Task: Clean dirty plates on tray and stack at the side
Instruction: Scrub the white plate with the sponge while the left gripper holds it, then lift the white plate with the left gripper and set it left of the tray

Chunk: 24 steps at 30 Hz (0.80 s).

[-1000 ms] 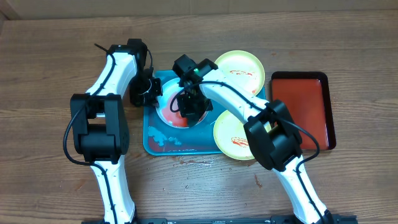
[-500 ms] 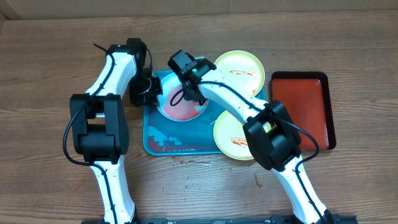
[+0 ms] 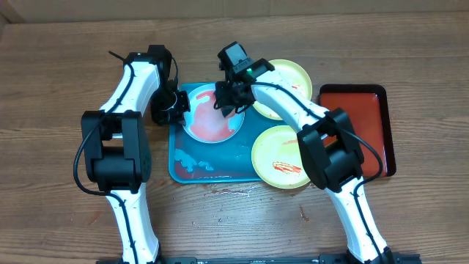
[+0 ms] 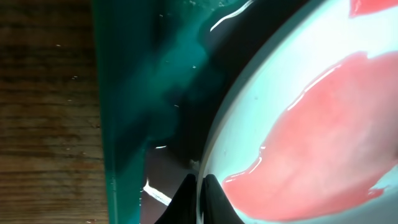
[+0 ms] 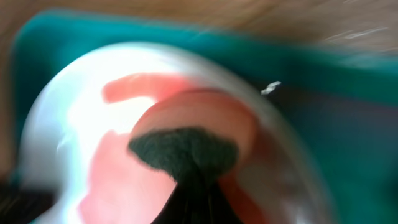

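Note:
On the turquoise tray (image 3: pixel 227 165) lies the pale blue-white plate (image 3: pixel 207 123), covered in thin red sauce. My left gripper (image 3: pixel 176 108) is shut on its left rim; in the left wrist view the black fingertips (image 4: pixel 211 198) pinch the plate's edge (image 4: pixel 214 155). My right gripper (image 3: pixel 225 101) is shut on a dark green scrub pad (image 5: pixel 183 149), which presses on the plate's back right part (image 5: pixel 81 124). Two yellow-green plates with red smears sit to the right: one at the back (image 3: pixel 289 73), one in front (image 3: pixel 272 158) overlapping the tray's corner.
A smaller red tray with a black rim (image 3: pixel 355 128) lies on the wooden table at the far right. Wet spots and pale blots mark the turquoise tray's front part (image 3: pixel 192 161). The right arm crosses over the back yellow-green plate.
My right gripper has carried the pad from the plate's middle toward its back edge, spreading the sauce. The left gripper has kept its hold on the rim.

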Available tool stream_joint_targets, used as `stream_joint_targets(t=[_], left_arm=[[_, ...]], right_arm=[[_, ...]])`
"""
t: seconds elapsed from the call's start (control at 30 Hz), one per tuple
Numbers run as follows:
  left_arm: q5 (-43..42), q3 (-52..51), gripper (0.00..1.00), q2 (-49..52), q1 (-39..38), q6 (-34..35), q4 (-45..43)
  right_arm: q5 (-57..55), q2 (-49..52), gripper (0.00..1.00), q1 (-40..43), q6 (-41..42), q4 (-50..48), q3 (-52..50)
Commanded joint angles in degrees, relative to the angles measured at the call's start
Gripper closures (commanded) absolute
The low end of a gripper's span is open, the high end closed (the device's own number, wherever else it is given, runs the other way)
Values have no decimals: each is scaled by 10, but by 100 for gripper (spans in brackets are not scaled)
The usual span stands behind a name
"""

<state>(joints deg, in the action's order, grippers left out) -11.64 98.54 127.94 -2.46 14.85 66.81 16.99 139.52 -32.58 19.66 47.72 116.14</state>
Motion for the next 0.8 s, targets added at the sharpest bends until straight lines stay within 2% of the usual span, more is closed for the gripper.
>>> stream_joint_targets(t=[0.0, 0.13, 0.43, 0.63, 0.77], left_arm=[[19, -1, 96, -15, 6, -12, -2], [11, -1, 96, -15, 6, -16, -14], [11, 13, 95, -27, 6, -30, -15], [24, 19, 96, -94, 6, -59, -25], [62, 19, 96, -146, 5, -61, -24]], right_arm=[[203, 16, 96, -14, -77, 8, -2], [253, 15, 96, -13, -112, 36, 1], [247, -24, 96, 43, -112, 113, 64], [184, -92, 96, 98, -111, 189, 139], [132, -140, 96, 128, -111, 232, 164]])
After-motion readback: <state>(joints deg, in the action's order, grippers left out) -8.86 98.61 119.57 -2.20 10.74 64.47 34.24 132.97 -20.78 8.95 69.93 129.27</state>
